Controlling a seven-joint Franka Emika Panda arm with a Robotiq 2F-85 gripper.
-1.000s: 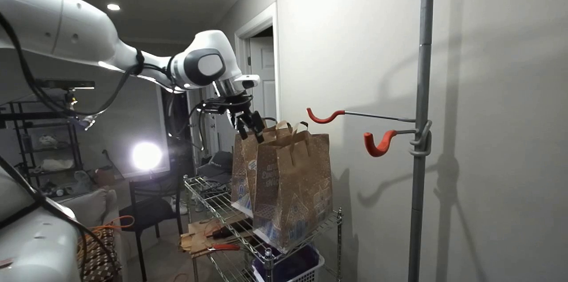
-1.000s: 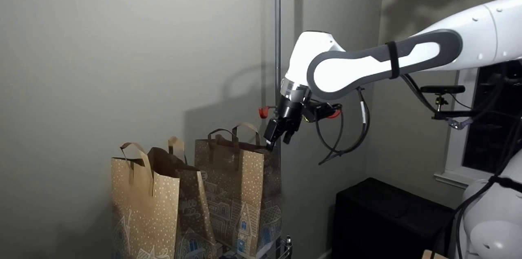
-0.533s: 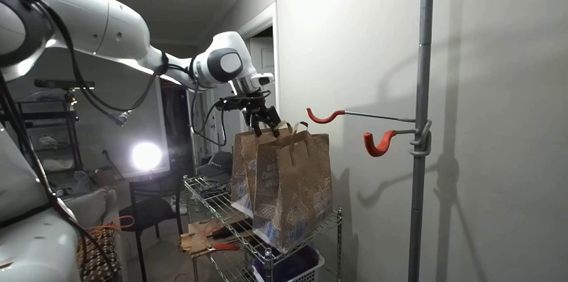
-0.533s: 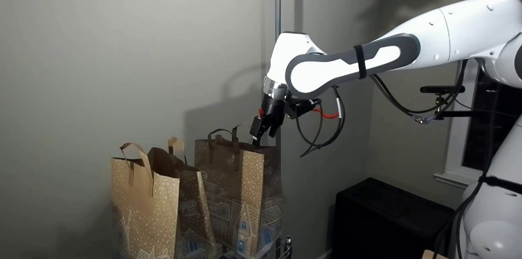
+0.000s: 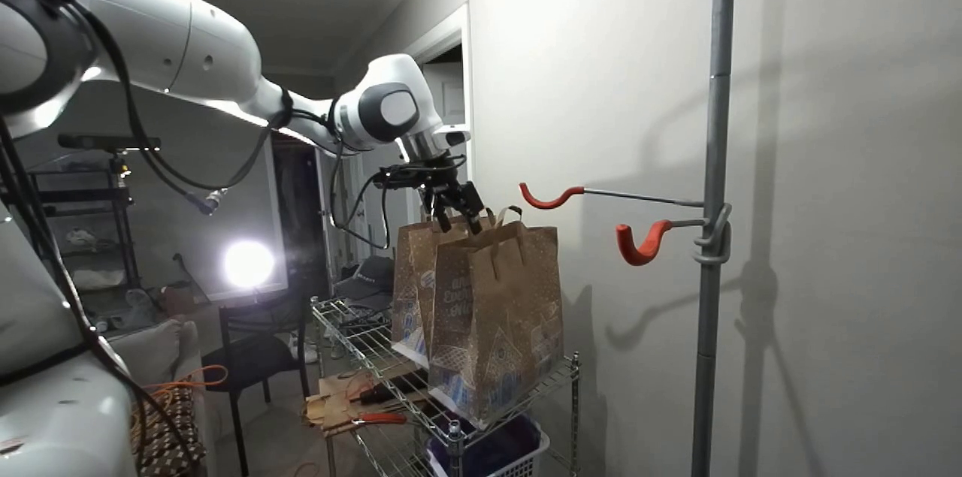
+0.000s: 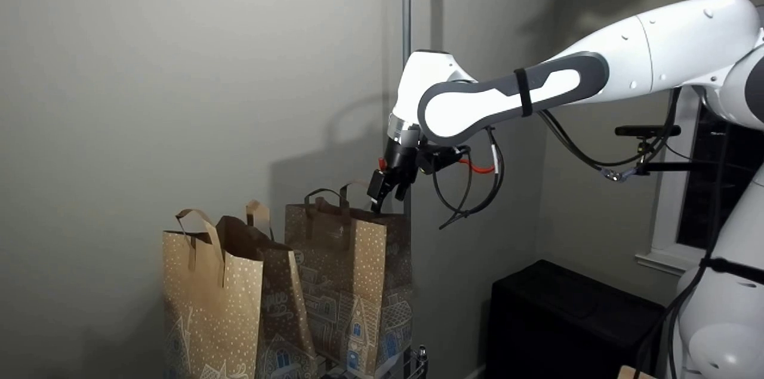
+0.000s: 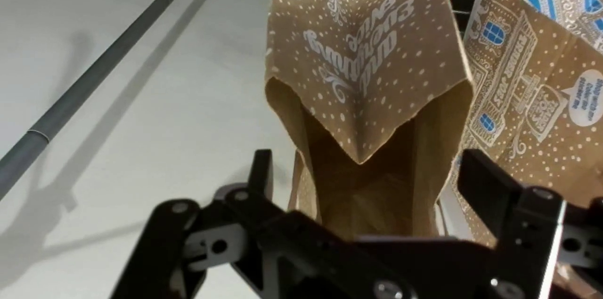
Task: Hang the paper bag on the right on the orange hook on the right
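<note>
Spread wide and holding nothing, my claw (image 7: 365,167) hangs over the near end of the right paper bag (image 5: 511,312), my fingers (image 7: 261,169) to either side of the narrow mouth in the wrist view. That bag stands upright on the wire shelf (image 5: 374,348), to the right of its twin (image 6: 212,289) in both exterior views. What my coming move turns on is the handles (image 6: 344,203): they loop up from the two broad sides, farther out than my fingertips, toward the wall (image 5: 601,71). As I judge it, the mouth's long axis runs from my near end to the far end by that wall, so I should reach outward along it, not sideways, until both loops stand between my fingers. Whether a fingertip touches the rim I cannot tell.

I take this for the approach, with the grasp, lift and hanging not yet done. The orange hook (image 6: 482,169) shows in an exterior view right of the grey pole (image 6: 406,21), its rod lost from sight behind me. Should I squeeze too soon, I would likely catch only paper rim, which could crumple or tear.
</note>
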